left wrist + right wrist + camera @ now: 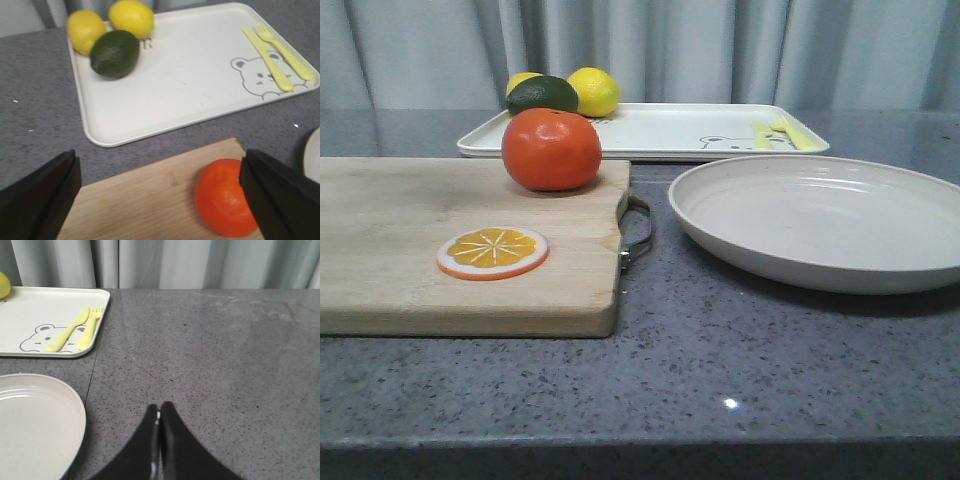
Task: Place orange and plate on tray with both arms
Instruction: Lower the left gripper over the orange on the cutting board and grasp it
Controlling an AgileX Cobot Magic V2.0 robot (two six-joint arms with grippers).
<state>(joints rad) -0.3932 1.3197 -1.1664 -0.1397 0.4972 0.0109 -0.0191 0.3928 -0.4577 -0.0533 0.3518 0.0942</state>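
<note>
We judge that nothing of the task is done yet. The orange (551, 149) sits on the far right corner of the wooden cutting board (410, 240), at the left of the table (740, 370), with a flat orange slice (492, 252) lying nearer on the same board. The plate (820, 222) rests on the table to the right of the board, apart from it, and it is empty. The tray (660, 130) lies at the far side, behind both, and carries two lemons (593, 91) and a dark green lime (542, 94) at its far left corner; its middle is bare, and the right end with the bear drawing holds a yellow fork and knife. So both the orange and the plate are left to move, and there looks to be room for them.

Neither arm shows in the front view. In its own wrist view, our left pincer (160, 200) is spread wide and holds nothing; it hangs over the board's far edge, looking toward the tray, with the orange just inside the finger on the plate's side and seemingly close against it, so it looks off-centre for a grasp. Our right pincer (160, 440) has its fingers pressed together with nothing between them. It hangs over bare table to the right of the plate, whose rim is nearby.
</note>
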